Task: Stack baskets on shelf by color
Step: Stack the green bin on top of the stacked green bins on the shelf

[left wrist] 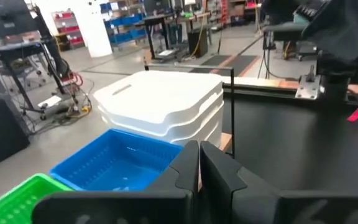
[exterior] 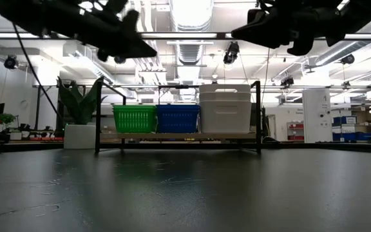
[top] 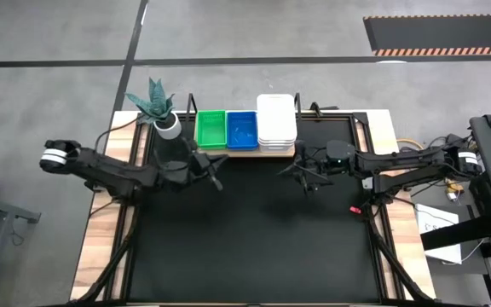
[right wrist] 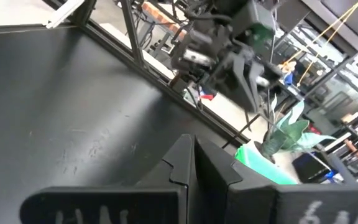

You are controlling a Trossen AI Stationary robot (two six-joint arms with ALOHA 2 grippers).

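Note:
The wooden shelf point(top: 244, 153) stands at the table's far edge. On it sit green baskets point(top: 210, 129), blue baskets point(top: 242, 130) and a stack of white baskets point(top: 276, 121), side by side. My left gripper point(top: 216, 182) hovers shut just near of the green baskets, holding nothing; its fingers point(left wrist: 199, 163) meet in the left wrist view. My right gripper point(top: 301, 177) hovers shut near of the white stack, also empty, fingers point(right wrist: 190, 163) together. Both arms hang high above the table point(exterior: 185, 187) in the low view.
A white plant pot point(top: 167, 127) with a green plant point(top: 152, 101) stands left of the shelf at the far left corner. A small red item point(top: 355, 209) lies by the table's right rail. The black table top spreads wide toward the near edge.

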